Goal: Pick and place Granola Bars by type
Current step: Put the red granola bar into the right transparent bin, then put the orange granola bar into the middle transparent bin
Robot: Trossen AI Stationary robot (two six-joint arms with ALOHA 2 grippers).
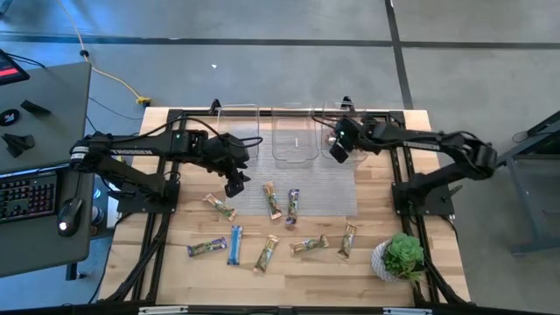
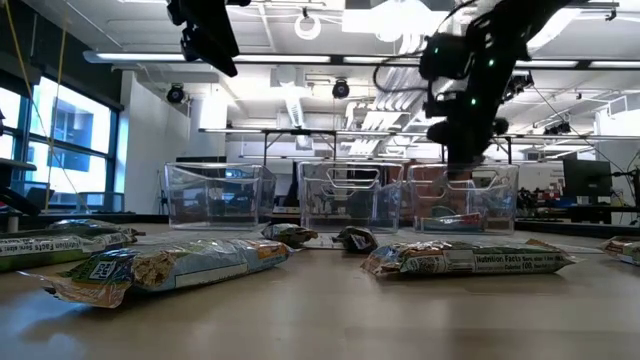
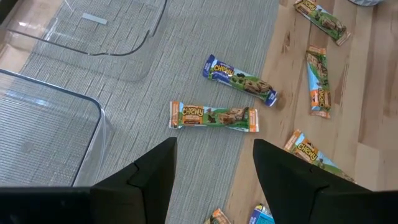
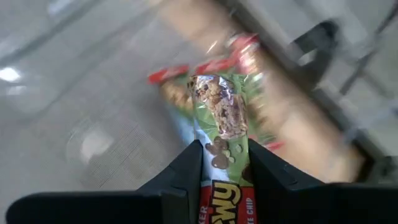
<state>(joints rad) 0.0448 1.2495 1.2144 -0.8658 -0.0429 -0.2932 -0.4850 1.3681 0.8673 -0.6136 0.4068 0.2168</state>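
Several granola bars lie flat on the table's near half, among them a blue one (image 3: 239, 79) and a tan-and-green one (image 3: 213, 116) on the grey mat (image 1: 328, 188). My left gripper (image 1: 234, 184) hangs open above the mat, with those two bars ahead of its fingers. My right gripper (image 1: 338, 150) is over the right-hand clear bin (image 1: 343, 129), shut on a granola bar (image 4: 219, 115) with a red-and-green wrapper. Blurred red-wrapped bars (image 4: 245, 53) lie in the bin below it. My right gripper pinches the red-and-green bar between its two fingers (image 4: 186, 171), on the wrapper's two long edges (image 4: 221, 158). The bar lies along the fingers, and its free end (image 4: 214, 87) sticks out past the tips. The fingers slant downward, and the bar reaches down into the bin.
Three clear bins (image 2: 340, 195) stand in a row along the far edge of the mat. A green potted plant (image 1: 401, 255) sits at the near right corner. A desk with a keyboard (image 1: 26, 192) stands beyond the table's left edge.
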